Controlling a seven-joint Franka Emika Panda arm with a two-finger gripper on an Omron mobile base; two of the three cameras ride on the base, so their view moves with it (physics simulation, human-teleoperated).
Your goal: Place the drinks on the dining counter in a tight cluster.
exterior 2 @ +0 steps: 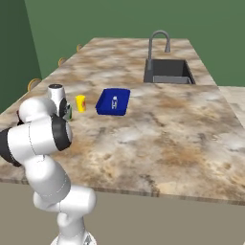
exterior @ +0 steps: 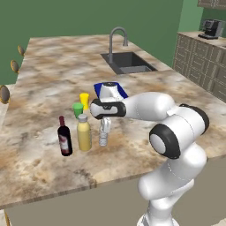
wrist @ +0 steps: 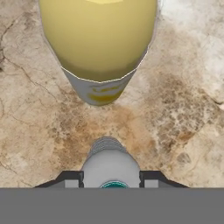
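On the dining counter a dark wine bottle with a red label stands beside a yellow bottle with a grey cap. Just right of them is the small clear water bottle, upright, its base at or just above the stone. My gripper comes down over its top and is shut on it. In the hand view the water bottle's teal cap sits between my fingertips, and the yellow bottle looms close ahead over the counter.
A small green cup and a yellow cup stand just behind the bottles, with a blue tray beyond them. The dark sink and curved faucet lie farther back. Stool tops line the counter's left edge.
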